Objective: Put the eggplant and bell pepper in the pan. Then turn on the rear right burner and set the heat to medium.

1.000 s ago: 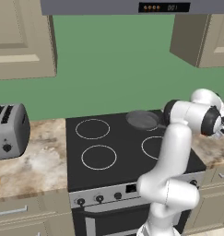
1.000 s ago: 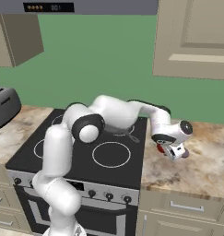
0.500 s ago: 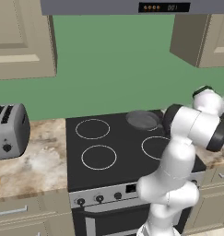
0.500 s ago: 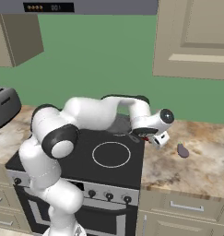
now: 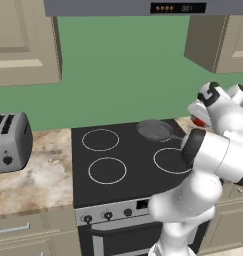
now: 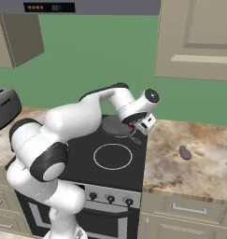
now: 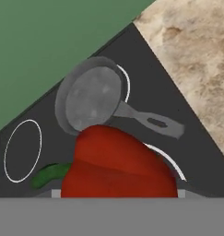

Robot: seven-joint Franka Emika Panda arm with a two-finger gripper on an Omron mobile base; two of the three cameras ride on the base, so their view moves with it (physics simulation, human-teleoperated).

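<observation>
My gripper [image 6: 139, 124] is shut on the red bell pepper [image 7: 118, 166], which bulks large at the bottom of the hand view with its green stem to the left. It hangs just right of the grey pan [image 6: 116, 126], above the pan's dark handle [image 7: 150, 120]. The pan [image 5: 154, 129] sits empty on the rear right burner [image 7: 127, 83], whose white ring peeks out beside it. The purple eggplant [image 6: 185, 151] lies on the stone counter to the right of the stove. A bit of red [image 5: 198, 121] shows under the hand in the left base view.
The black stovetop [image 5: 123, 155] has three other ringed burners and a row of knobs [image 6: 110, 199] on its front. A toaster [image 5: 10, 142] stands on the left counter. Wall cabinets and a range hood hang above.
The arm has swung left from the right counter toward the pan, carrying the bell pepper. The eggplant has stayed on the counter.
</observation>
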